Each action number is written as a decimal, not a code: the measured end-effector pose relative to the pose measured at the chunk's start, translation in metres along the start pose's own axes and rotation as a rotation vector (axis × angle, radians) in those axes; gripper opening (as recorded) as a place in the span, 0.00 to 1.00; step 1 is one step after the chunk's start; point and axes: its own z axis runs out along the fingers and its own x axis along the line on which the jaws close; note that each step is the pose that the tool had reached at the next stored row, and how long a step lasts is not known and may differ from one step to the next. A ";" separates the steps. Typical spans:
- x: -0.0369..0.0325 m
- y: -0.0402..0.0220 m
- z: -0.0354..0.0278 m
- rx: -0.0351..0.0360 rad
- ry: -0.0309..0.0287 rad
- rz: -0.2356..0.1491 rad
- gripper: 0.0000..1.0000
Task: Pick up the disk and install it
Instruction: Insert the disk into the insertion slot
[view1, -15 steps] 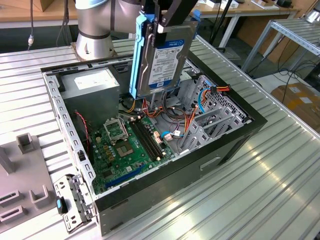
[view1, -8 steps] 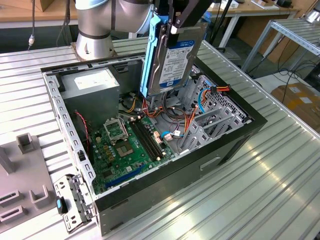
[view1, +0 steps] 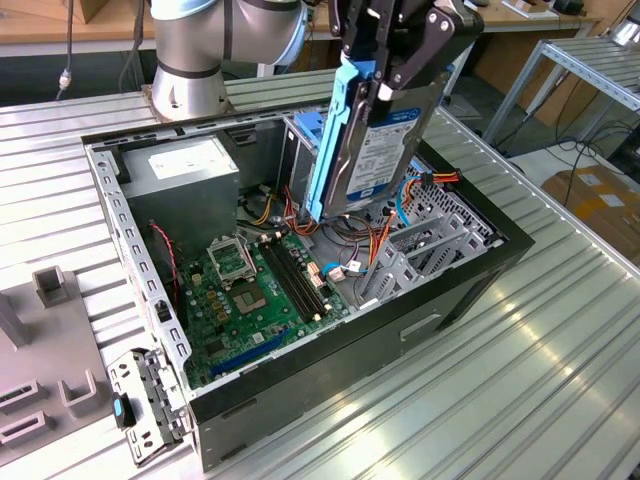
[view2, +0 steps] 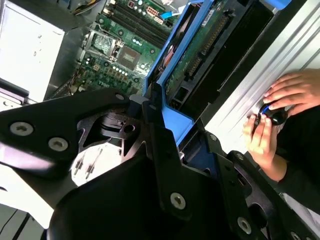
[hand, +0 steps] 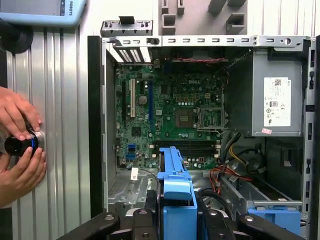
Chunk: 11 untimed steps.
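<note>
- Computer case (view1: 330, 375): open tower lying on its side on ribbed metal table (view1: 500, 380). Contents: green motherboard (view1: 250, 290), grey power supply (view1: 185, 175), orange and blue cables (view1: 383, 238).
- Gripper (view1: 395, 80): black fingers clenched on disk (view1: 390, 150), clamping its upper end at the blue carrier rail (view1: 330, 130).
- Position of disk: on edge, nearly upright, raised over the cable end of the case interior.
- Labels: white-and-blue label on the disk face; white sticker on the power supply.
- Person's hands (hand: 20, 145): on a small black knob (hand: 17, 145) beside the case.
</note>
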 end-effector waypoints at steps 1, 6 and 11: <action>0.0007 -0.0038 0.0009 0.0001 -0.0002 0.000 0.37; 0.0022 -0.0238 0.0046 0.0001 -0.0001 0.000 0.37; 0.0061 -0.0405 0.0097 0.0000 0.0002 0.000 0.37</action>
